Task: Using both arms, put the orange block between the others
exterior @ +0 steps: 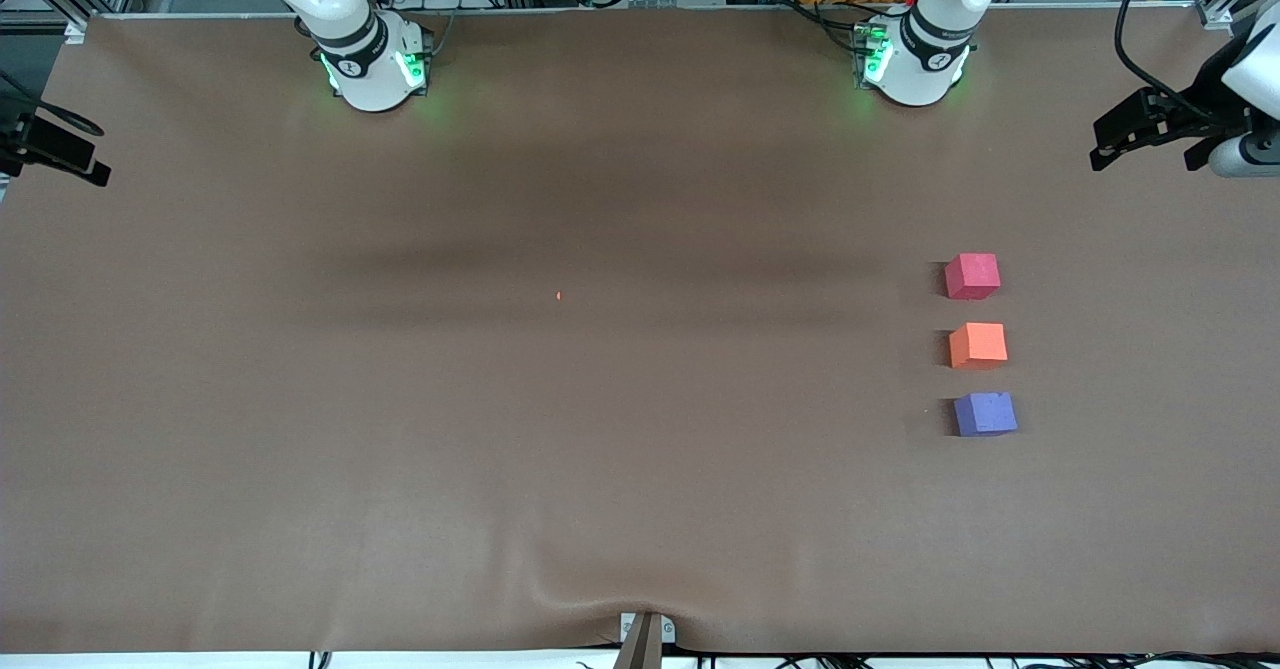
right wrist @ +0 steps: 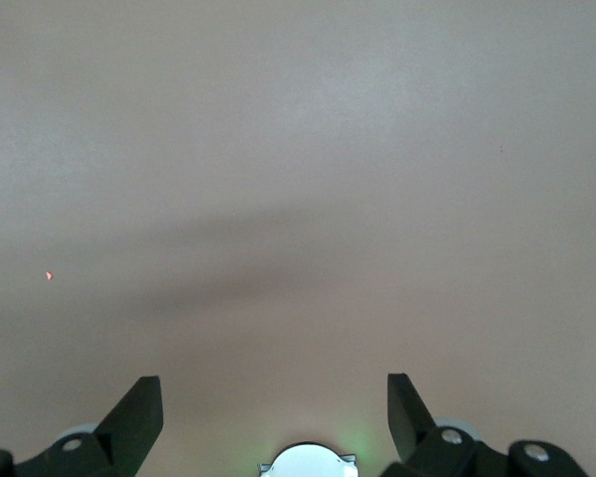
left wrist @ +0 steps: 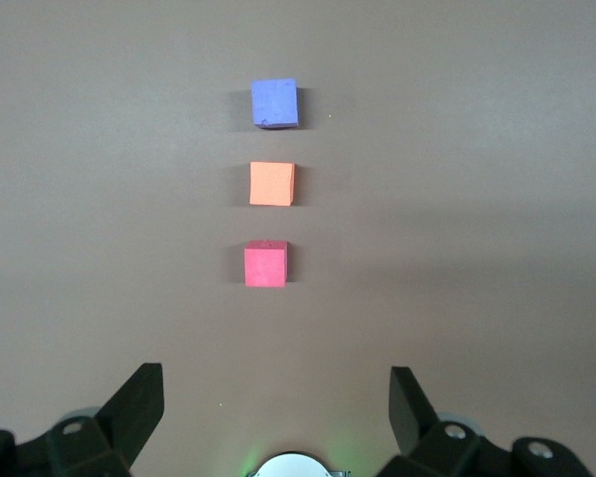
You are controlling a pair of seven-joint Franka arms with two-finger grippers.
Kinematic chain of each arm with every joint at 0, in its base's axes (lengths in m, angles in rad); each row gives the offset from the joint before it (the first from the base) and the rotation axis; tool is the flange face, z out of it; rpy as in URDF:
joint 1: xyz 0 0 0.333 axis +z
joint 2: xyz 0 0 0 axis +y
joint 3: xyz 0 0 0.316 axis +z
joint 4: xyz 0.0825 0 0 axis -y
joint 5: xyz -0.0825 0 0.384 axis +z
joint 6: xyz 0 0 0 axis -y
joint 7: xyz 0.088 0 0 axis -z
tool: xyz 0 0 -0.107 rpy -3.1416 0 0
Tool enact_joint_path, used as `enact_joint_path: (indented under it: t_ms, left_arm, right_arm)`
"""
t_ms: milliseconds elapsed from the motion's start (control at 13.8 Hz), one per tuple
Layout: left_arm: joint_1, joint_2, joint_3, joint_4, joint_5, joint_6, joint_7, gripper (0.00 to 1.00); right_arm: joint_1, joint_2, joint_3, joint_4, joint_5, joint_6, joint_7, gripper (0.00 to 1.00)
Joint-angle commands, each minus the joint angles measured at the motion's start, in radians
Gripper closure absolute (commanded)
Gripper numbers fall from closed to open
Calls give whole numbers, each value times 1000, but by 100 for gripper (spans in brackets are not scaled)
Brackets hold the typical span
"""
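Three small cubes stand in a row toward the left arm's end of the table. The orange block (exterior: 978, 345) (left wrist: 272, 184) sits in the middle. The red-pink cube (exterior: 972, 276) (left wrist: 266, 263) is farther from the front camera, the purple-blue cube (exterior: 985, 414) (left wrist: 275, 103) nearer. Small gaps separate them. My left gripper (left wrist: 275, 383) hangs open and empty, high over the table, well apart from the cubes. My right gripper (right wrist: 273, 383) is open and empty too, high over bare table. Both grippers show in the front view.
A brown cover (exterior: 600, 469) spans the whole table. The two white bases (exterior: 375, 64) (exterior: 915, 59) stand along the table's far edge. My black grippers reach in at both ends (exterior: 1150, 124) (exterior: 55, 149). A tiny red speck (exterior: 558, 296) lies mid-table.
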Motion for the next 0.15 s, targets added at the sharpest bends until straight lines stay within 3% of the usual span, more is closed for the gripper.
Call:
enact_joint_path:
  t_ms: [0, 73]
  left_arm:
    - [-37, -8, 26, -5, -4, -3, -11, 0]
    - [-58, -8, 47, -5, -2, -4, -11, 0]
  right_arm:
    - [-4, -8, 8, 1, -10, -6, 10, 0]
    - [-4, -9, 8, 1, -9, -6, 10, 0]
